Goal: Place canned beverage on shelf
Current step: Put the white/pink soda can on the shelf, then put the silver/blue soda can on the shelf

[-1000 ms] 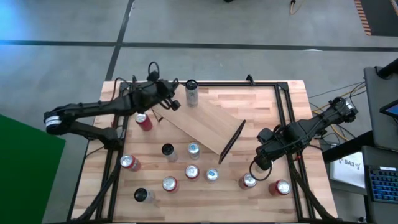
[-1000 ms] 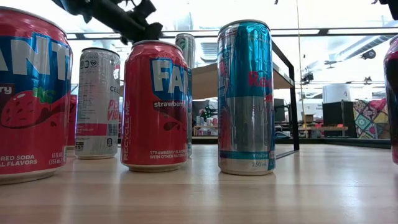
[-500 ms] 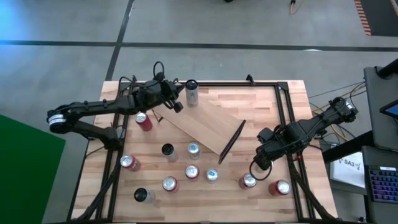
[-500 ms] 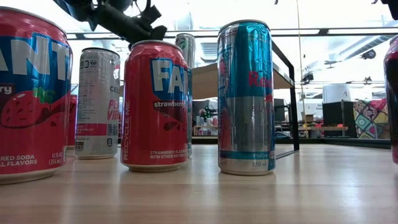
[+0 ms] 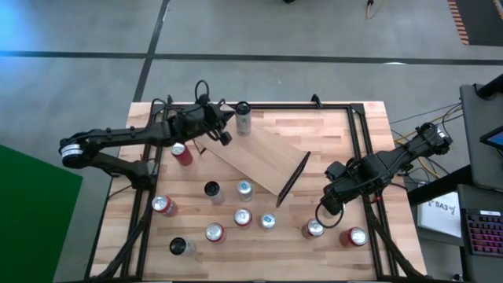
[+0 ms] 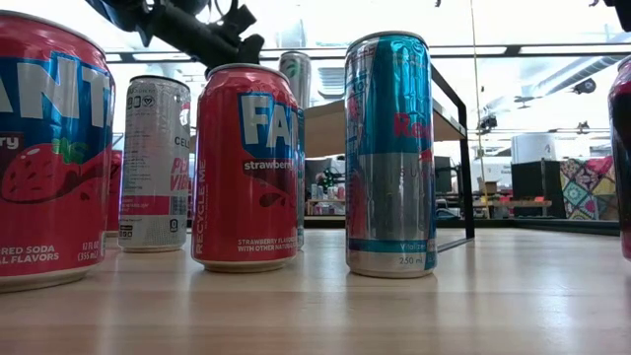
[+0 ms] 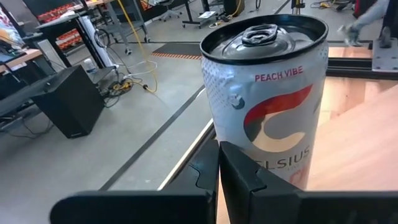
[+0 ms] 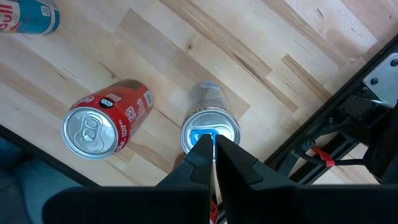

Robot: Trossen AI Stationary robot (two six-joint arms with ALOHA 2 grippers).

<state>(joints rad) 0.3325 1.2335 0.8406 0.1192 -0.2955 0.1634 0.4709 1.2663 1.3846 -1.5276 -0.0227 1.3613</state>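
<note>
White Celsius can (image 7: 264,106) upright before left gripper (image 7: 217,163), jaws together, empty.

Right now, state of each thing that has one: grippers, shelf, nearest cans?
left gripper: shut, empty, beside the Celsius can
right gripper: shut, empty, above the slim can
Celsius can: upright, unopened, on the shelf
slim can: upright, on the table
shelf: standing, the Celsius can on it

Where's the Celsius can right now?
High view: the Celsius can stands at the table's far edge, left of centre, on the shelf, with the shut left gripper right beside it.
</note>
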